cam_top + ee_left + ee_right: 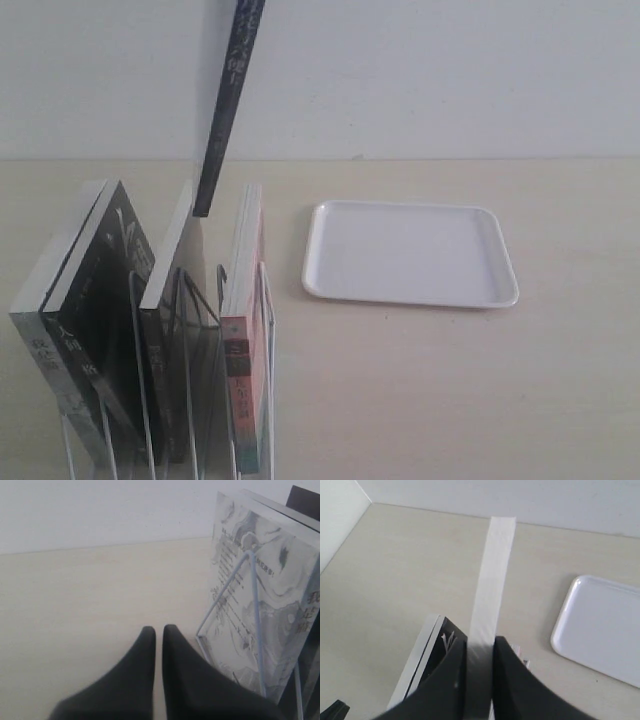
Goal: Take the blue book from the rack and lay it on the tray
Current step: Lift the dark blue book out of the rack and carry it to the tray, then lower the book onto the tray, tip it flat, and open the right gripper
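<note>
Exterior view: the rack (265, 330) stands at the near left corner of the worktop (450, 400). It holds a grey marbled book (30, 335), two black books (100, 300) and a pink-spined book (245, 310), all leaning left. The tray (410, 255) lies flat to the right of the rack with its long side running left to right. A strip of bare worktop separates it from the pink-spined book. More bare worktop stretches in front of the tray and to its right. The far edge of the worktop meets a plain wall (450, 80).

The blue book (222, 130) hangs above the rack, seen edge-on. Its long axis is nearly upright, with the upper end tipped to the right and running out of the top of the picture. Its lower corner is over the gap between the second black book and the pink-spined one, about level with their tops. Whether it touches them cannot be told.

In the right wrist view, the right fingers (455, 665) are clenched on the blue book, whose pale page edge reaches straight away from them, with the tray off to one side. In the left wrist view, the left fingers (150, 645) are pressed almost together, grasping nothing, low over the worktop just beside the marbled book.
</note>
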